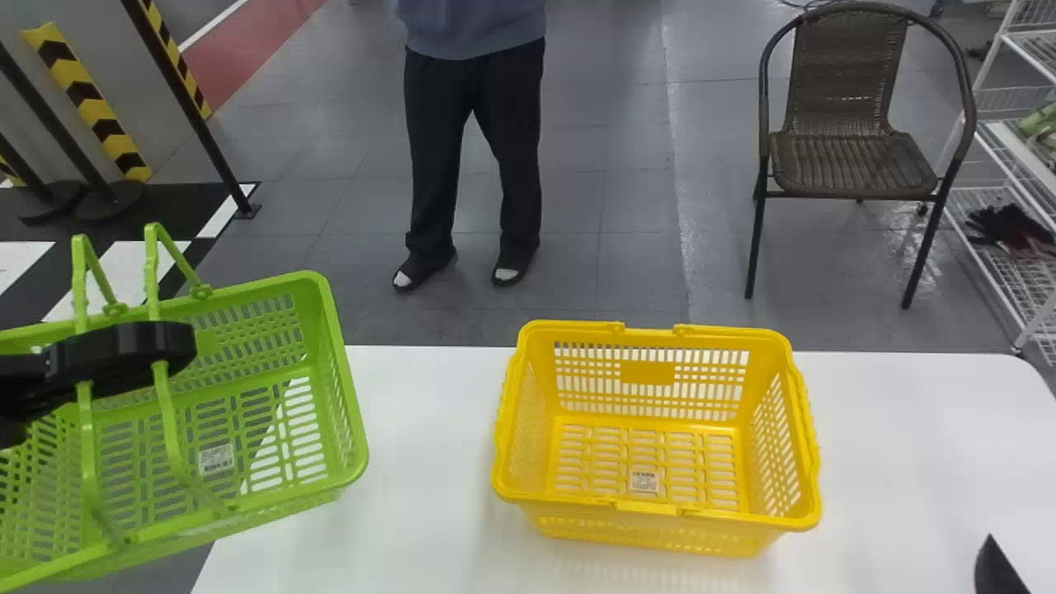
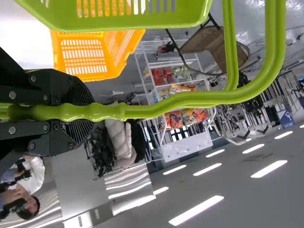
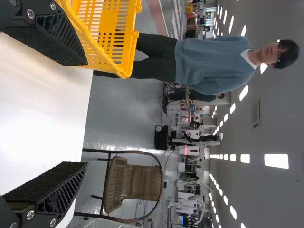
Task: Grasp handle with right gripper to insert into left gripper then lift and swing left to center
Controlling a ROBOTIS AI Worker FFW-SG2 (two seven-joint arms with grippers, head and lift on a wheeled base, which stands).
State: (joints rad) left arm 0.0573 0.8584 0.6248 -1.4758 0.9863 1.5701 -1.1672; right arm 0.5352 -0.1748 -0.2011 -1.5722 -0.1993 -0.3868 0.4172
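Observation:
At the far left of the head view, my left gripper is at the raised handles of the green basket, which hangs tilted beside the table's left edge. From the left wrist, my left gripper is shut on the green handle. The tip of my right gripper shows at the head view's bottom right corner, well to the right of the yellow basket. In the right wrist view my right gripper stands open with nothing between its fingers; the yellow basket lies beyond them.
The yellow basket stands empty on the white table, its handles folded down. Behind the table are a wicker chair and, at the right, a wire shelf. Striped posts stand at the back left.

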